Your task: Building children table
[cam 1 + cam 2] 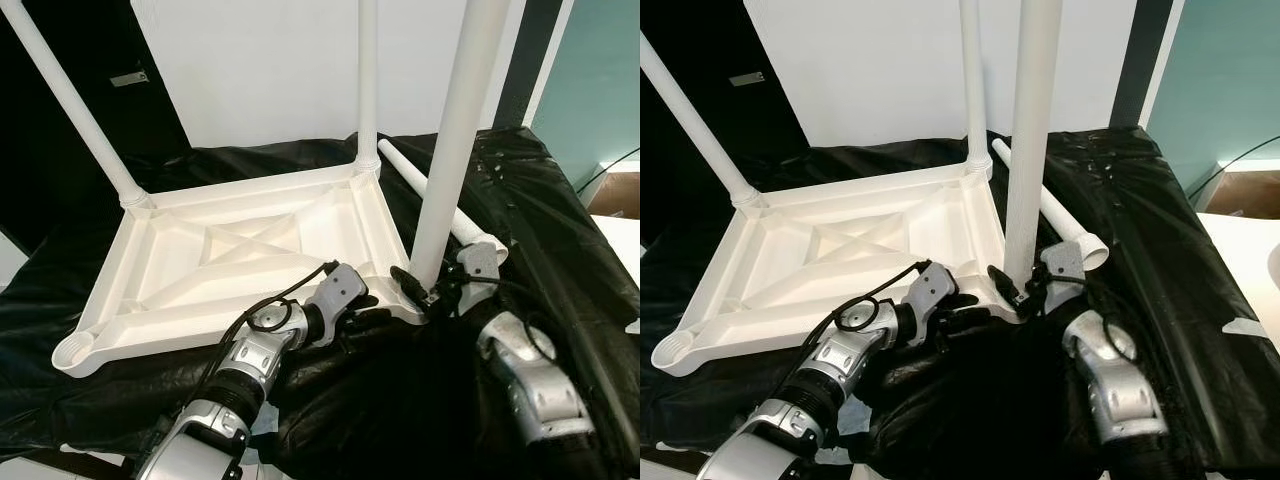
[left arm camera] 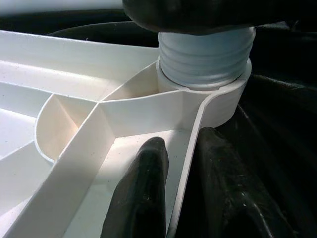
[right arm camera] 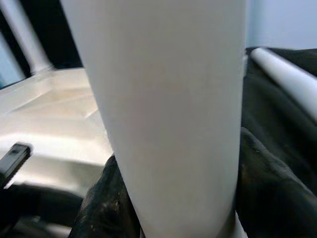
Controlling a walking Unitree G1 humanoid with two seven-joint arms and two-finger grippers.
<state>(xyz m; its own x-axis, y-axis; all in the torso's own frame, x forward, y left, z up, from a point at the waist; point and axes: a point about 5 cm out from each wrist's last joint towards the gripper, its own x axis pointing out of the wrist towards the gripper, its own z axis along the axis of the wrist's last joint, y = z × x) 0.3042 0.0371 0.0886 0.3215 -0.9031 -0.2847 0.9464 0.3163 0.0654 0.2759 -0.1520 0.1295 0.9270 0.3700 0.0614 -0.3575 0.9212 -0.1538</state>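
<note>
I have the white plastic children's tabletop (image 1: pixel 240 250) lying upside down on a surface draped in crinkled black plastic sheeting (image 1: pixel 560 230), its ribbed underside facing up. Three white cylindrical legs stand in its corner sockets: one at the far left corner (image 1: pixel 75 105), one at the far right corner (image 1: pixel 367 80), and the near right leg (image 1: pixel 455 140), which rises straight up from the corner socket closest to my arms.

My right end effector (image 1: pixel 418 288) sits at the base of that near right leg, its black fingers clamped around the leg just above the socket; in the right wrist view the leg (image 3: pixel 168 119) is right up against the camera. My left end effector (image 1: pixel 365 318) is just to the left of the same corner, pinching the tabletop's near rim: in the left wrist view one black finger (image 2: pixel 141 193) lies inside the rim wall and the other outside it, with the threaded leg end (image 2: pixel 203 57) seated in the socket just ahead.

A fourth loose white leg (image 1: pixel 440 195) lies flat on the sheeting beyond the right end effector, behind the upright leg.
</note>
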